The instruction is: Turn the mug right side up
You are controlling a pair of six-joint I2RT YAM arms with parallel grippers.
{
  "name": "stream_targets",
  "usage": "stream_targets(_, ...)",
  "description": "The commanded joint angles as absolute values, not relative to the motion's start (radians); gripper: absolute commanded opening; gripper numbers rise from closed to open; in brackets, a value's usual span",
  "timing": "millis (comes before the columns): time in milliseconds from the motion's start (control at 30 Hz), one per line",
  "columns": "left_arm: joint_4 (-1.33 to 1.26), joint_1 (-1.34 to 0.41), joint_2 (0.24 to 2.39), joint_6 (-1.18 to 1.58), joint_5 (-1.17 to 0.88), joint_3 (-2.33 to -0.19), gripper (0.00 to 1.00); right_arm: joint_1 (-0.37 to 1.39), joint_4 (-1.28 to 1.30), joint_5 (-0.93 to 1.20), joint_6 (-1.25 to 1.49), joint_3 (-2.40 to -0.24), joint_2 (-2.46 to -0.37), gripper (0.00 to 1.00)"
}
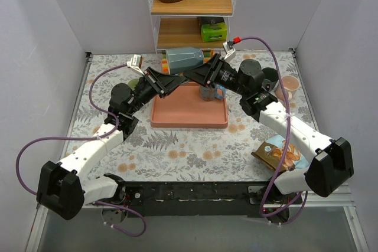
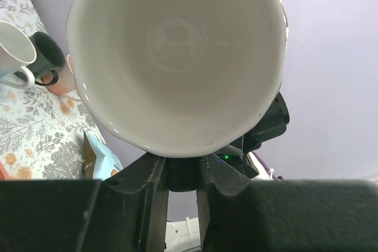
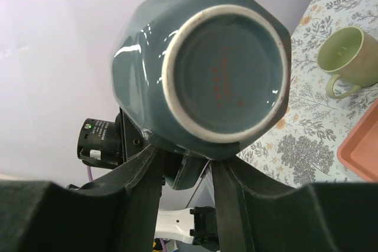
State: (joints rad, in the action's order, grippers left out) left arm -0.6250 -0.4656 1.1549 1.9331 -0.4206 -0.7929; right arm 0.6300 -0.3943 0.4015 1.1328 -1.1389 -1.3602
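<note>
A teal mug with a white inside hangs on its side in the air over the back of the table, above the peach tray. The left wrist view looks straight into its mouth; the right wrist view shows its base. My left gripper is shut on the dark handle under the rim. My right gripper reaches to the mug from the other side. Its fingers stand either side of the handle, with a gap showing.
A grey-blue mug stands in the tray. A pink mug and a black mug stand at the back right, a green mug at the back left. A snack bag lies front right. A shelf stands behind.
</note>
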Motion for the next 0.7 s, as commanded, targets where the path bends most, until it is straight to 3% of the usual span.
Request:
stream_targets(0, -0.589, -0.447, 1.149, 1.901, -0.368, -0.885, 0.00, 0.649, -0.404, 0.451, 1.114, -1.183, -1.307, 0.49)
stream_targets(200, -0.522, -0.349, 1.158, 1.947, -0.345, -0.923, 0.00, 0.611, -0.316, 0.404, 1.126, -1.154, -1.264, 0.59)
stream_targets(400, -0.366, -0.212, 1.166, 1.913, -0.377, -0.998, 0.00, 0.565, -0.292, 0.396, 1.180, -1.068, -1.217, 0.61)
stream_targets(533, -0.021, -0.157, 1.140, 1.690, -0.279, -1.113, 0.00, 0.540, -0.239, 0.416, 1.167, -1.057, -1.200, 0.60)
stream_targets(667, 0.272, -0.123, 1.158, 1.461, -0.044, -1.257, 0.00, 0.517, -0.199, 0.429, 1.147, -1.034, -1.180, 0.59)
